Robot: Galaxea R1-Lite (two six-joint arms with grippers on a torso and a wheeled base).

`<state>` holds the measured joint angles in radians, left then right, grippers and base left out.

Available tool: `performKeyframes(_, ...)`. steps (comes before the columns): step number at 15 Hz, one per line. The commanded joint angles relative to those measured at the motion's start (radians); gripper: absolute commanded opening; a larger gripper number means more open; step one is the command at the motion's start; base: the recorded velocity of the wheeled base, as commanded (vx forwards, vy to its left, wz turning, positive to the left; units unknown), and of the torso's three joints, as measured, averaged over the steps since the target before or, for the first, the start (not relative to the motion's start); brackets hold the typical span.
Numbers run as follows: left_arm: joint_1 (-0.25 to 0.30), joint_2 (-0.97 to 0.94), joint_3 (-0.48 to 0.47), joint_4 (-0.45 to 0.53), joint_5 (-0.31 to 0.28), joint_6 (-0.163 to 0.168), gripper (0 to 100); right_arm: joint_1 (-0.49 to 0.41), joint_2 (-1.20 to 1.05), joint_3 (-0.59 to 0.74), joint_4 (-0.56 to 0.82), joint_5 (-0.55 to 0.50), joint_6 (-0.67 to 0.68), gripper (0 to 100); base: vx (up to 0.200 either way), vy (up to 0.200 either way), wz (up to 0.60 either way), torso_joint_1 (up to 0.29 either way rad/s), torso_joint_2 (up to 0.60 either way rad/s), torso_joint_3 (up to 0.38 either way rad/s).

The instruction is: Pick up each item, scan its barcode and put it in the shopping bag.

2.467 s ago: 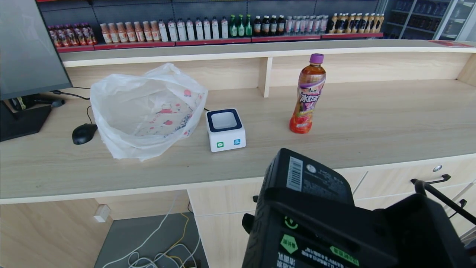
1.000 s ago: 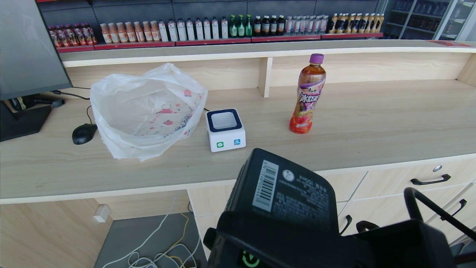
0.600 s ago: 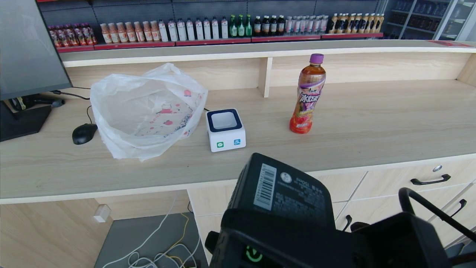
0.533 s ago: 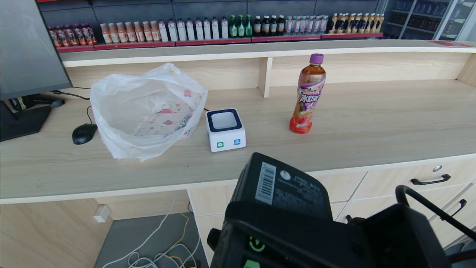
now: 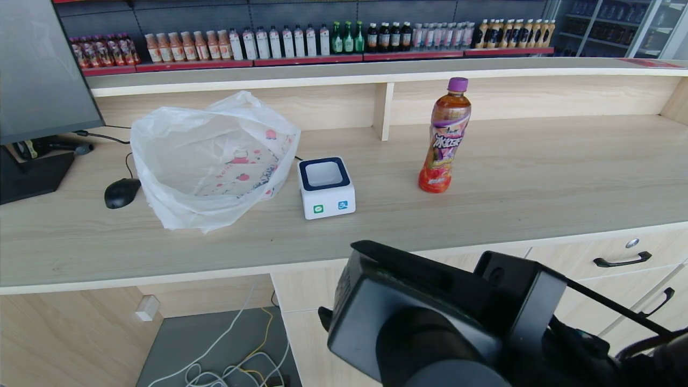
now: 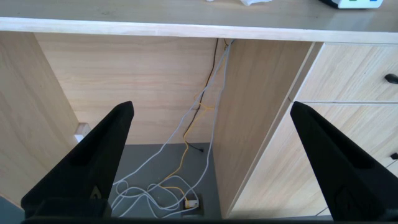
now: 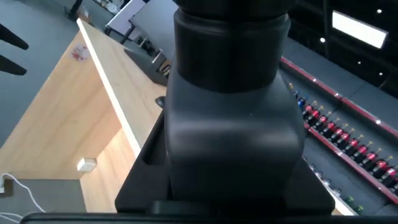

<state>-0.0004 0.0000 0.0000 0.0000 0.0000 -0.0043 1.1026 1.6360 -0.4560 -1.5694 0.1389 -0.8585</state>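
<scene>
- Two grippers are in front of the light wooden counter (image 5: 537, 177), off its surface. The right gripper (image 5: 505, 301) is clamped on a black squarish plastic bottle (image 5: 408, 317) with a round cap, held in the air with the cap end toward the head camera.
- Its partner, the left gripper (image 6: 211, 106), faces the open space under the counter. Its fingers (image 6: 93, 162) are spread wide with nothing between them, and white and yellow cables (image 6: 168, 186) lie on the grey floor beyond.
- On the counter, a crumpled white plastic shopping bag (image 5: 209, 161) stands open, mouth up.
- Just right of the bag sits a white cube-shaped scanner (image 5: 326, 188) with a dark blue rim.
- Farther right, well apart, an orange tea bottle (image 5: 445, 137) with a purple cap stands upright.
- A black computer mouse (image 5: 121, 192) lies near the bag's left side.
</scene>
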Motion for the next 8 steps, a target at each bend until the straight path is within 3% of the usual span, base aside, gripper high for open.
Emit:
performKeyframes(1, 0.000, 0.000, 0.000, 0.000, 0.000, 0.000, 100, -0.003, 0.022, 0.045, -0.001, 0.004, 0.098, 0, 0.000, 0.000, 0.00, 0.000, 0.00, 0.000)
performKeyframes(8, -0.001, 0.000, 0.000, 0.000, 0.000, 0.000, 100, -0.003, 0.028, 0.082, -0.001, 0.024, 0.381, 0, 0.000, 0.000, 0.00, 0.000, 0.00, 0.000)
